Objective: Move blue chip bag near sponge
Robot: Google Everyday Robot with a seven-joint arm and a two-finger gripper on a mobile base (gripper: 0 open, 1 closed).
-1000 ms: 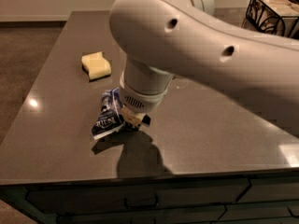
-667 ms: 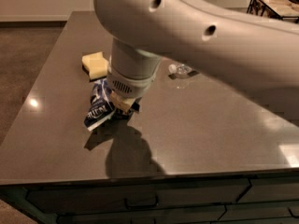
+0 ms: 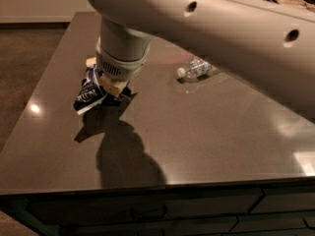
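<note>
From my camera view the arm [image 3: 211, 18] fills the top of the picture, its pale shell sweeping in from the upper right and turning down into the wrist at the left. The claw [image 3: 114, 86] sits under that wrist, low over the left part of the tabletop [image 3: 206, 127]. One cream finger [image 3: 111, 86] shows below the wrist collar. It is pressed against the blue chip bag [image 3: 88, 95], so I read the claw as closed on the bag.

The bag sticks out to the left of the claw, crumpled and tilted, with white lettering facing me. Its shadow [image 3: 88, 130] lies on the tabletop a little below it and apart from it. That tells me the bag is lifted off the surface, not lying on it.

The sponge [image 3: 90, 61] is almost fully hidden behind the wrist. I see only a pale-yellow corner of it, just above the bag and very near it. I cannot tell whether the two touch.

A clear water bottle [image 3: 194, 69] lies on its side, well to the right of the claw, with its cap pointing left. The arm's broad shadow [image 3: 125, 156] spreads toward the tabletop's near edge. Dark drawer fronts [image 3: 147, 215] run along below that edge.
</note>
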